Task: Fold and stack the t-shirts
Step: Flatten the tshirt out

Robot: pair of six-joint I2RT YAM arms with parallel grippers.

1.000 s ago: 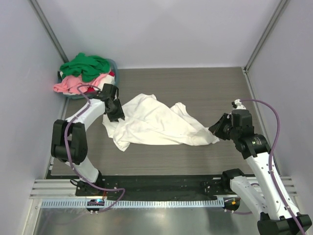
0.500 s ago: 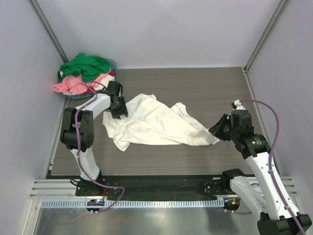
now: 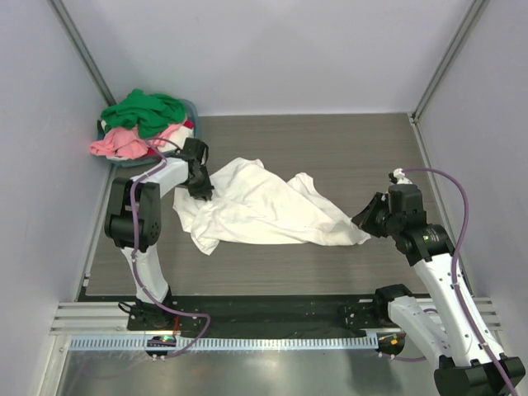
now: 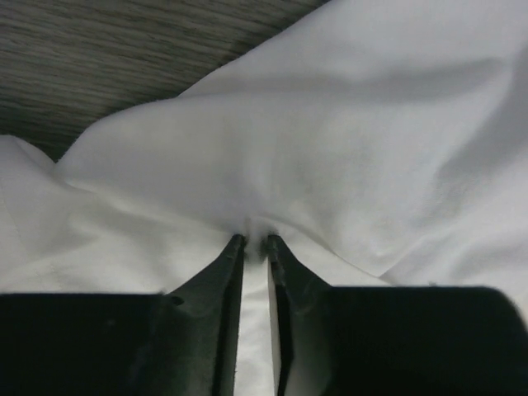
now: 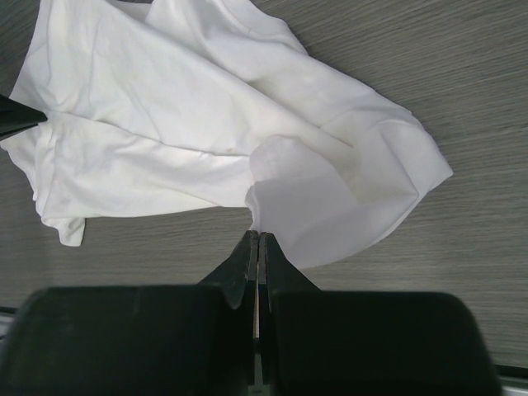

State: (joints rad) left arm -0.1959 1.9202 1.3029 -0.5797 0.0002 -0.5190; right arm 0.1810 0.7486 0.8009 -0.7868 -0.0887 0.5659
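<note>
The white shirt [image 3: 264, 210] is plain, at centre. At ten o'clock, a green shirt [image 3: 144, 110] tops a pink shirt [image 3: 114, 145] and a sliver of red shirt [image 3: 190, 124] — all in a blue-grey basket [image 3: 195, 108]. The counter [image 3: 330, 148] is grey, wood-grain streaked; fingers [image 4: 221, 285] black.

The white t-shirt [image 3: 264, 210] lies crumpled across the middle of the table [image 3: 346, 148]; a green t-shirt [image 3: 144, 111] tops a pink t-shirt [image 3: 115, 145] far left.

Left gripper [image 4: 254, 241] moved onto the white t-shirt [image 3: 264, 210] — jaws narrowed; fabric pinched.
</note>
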